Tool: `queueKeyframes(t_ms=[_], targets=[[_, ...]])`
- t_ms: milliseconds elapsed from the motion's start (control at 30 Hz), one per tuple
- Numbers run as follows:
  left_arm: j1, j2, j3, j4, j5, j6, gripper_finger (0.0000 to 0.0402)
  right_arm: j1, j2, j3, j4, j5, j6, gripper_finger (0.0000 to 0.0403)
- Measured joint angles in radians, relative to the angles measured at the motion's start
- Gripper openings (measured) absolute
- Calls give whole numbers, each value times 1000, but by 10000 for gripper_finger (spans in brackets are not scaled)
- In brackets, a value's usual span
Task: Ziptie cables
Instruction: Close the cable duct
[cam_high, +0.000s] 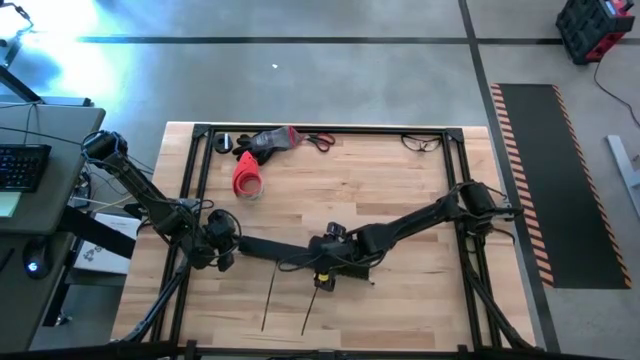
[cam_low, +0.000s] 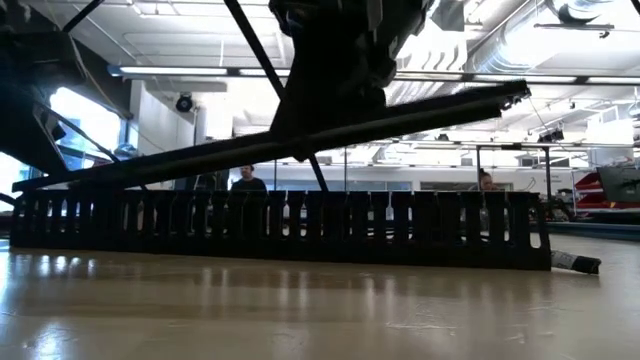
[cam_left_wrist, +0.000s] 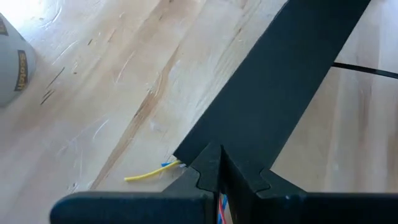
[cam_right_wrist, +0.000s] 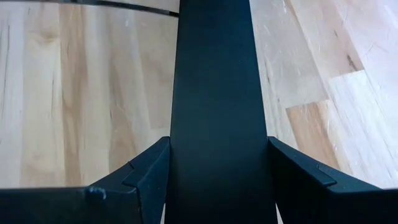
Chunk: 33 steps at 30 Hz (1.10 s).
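Flat black strip (cam_right_wrist: 217, 93) between both claws, left (cam_left_wrist: 217, 177) shut, right (cam_right_wrist: 217, 180) spread across it, cables partly seen.

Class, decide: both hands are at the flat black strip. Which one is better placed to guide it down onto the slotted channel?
Probably the right hand: its fingers straddle the full width of the strip, while the left hand is only shut above one end.

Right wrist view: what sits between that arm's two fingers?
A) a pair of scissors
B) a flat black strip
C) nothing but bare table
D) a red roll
B: the right tool straddles the flat black strip, one finger on each long edge, with the wooden table showing to both sides.
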Motion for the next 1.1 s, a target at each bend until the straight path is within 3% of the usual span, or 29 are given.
queueKeyframes(t_ms=[233, 567, 900, 1100], targets=[[0, 3, 0, 41, -15, 11, 0, 2, 47, -1, -6, -2, 14, 207], [41, 86, 0, 295, -54, 213, 0, 1, 51, -1, -7, -1, 15, 206], [138, 243, 1, 393, 58, 286, 0, 2, 51, -1, -9, -5, 3, 206], [137, 224, 2, 394, 97, 314, 0, -2, 52, 22, -16, -8, -28, 205]])
